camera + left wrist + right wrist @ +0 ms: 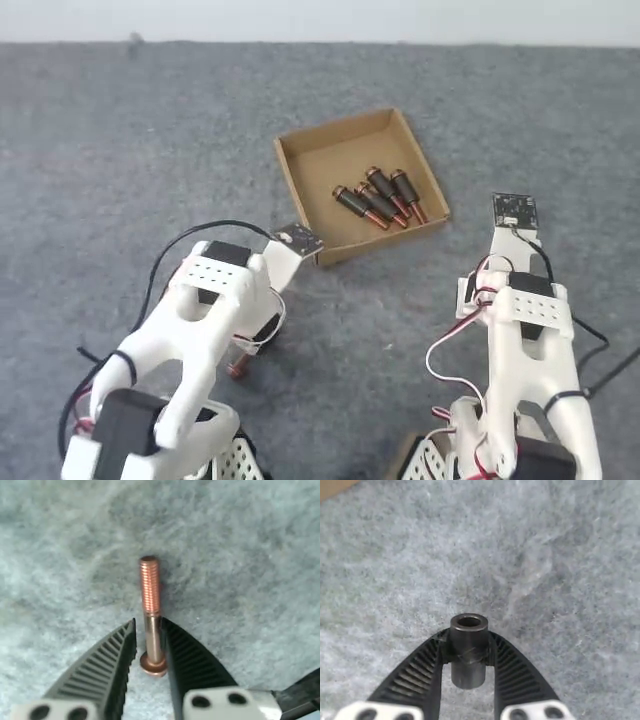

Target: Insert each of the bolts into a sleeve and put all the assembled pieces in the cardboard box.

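Four assembled pieces [378, 200], as best I can count, already lie in the cardboard box [335, 155], which sits on the grey carpeted worktop [100, 150] midway across, toward its far edge. One pair appears left. The left jaws are opening around a copper bolt [151, 615], astride its smooth shank just above the head, near the worktop's near-left corner. The right jaws clamp a dark sleeve [468, 647], bore facing outward, toward the near-right corner. These two still need mating, then boxing. Bare carpet lies between the arms and up to the box's near wall, so there is room for both moves.
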`<move>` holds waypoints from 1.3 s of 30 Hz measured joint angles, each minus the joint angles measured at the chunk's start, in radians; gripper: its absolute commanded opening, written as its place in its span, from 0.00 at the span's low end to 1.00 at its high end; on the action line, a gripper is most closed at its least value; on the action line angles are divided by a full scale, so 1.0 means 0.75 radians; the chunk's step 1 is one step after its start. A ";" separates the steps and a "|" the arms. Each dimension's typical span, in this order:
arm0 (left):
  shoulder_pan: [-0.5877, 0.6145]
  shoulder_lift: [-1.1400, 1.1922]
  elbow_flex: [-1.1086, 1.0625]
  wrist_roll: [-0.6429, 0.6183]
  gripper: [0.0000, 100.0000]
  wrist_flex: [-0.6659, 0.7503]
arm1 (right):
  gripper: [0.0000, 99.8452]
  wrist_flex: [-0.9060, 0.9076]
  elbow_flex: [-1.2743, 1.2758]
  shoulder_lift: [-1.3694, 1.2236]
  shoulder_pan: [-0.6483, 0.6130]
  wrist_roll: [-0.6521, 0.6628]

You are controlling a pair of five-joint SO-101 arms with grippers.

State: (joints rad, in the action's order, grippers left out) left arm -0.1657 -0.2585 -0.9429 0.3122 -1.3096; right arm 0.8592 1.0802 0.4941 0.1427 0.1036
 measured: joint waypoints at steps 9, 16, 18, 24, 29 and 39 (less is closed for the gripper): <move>-0.020 0.000 -0.041 0.004 0.19 0.063 | 0.01 0.000 0.000 0.000 0.000 0.045; -0.020 0.000 -0.074 0.004 0.15 0.102 | 0.01 0.000 0.000 0.000 0.000 0.049; -0.020 0.000 -0.110 0.004 0.12 0.137 | 0.01 0.000 0.000 0.000 0.000 0.049; -0.029 -0.002 -0.123 0.059 0.10 0.158 | 0.01 0.000 0.000 0.000 0.000 0.049; -0.031 -0.002 -0.123 0.088 0.04 0.158 | 0.01 0.000 0.000 0.000 0.000 0.049; -0.059 0.000 0.141 0.444 0.03 -0.225 | 0.01 0.000 0.000 0.000 0.000 0.049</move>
State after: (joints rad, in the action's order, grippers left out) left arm -0.2102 -0.2585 -0.8370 0.6452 -1.4784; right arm 0.8592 1.0802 0.4941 0.1427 0.1404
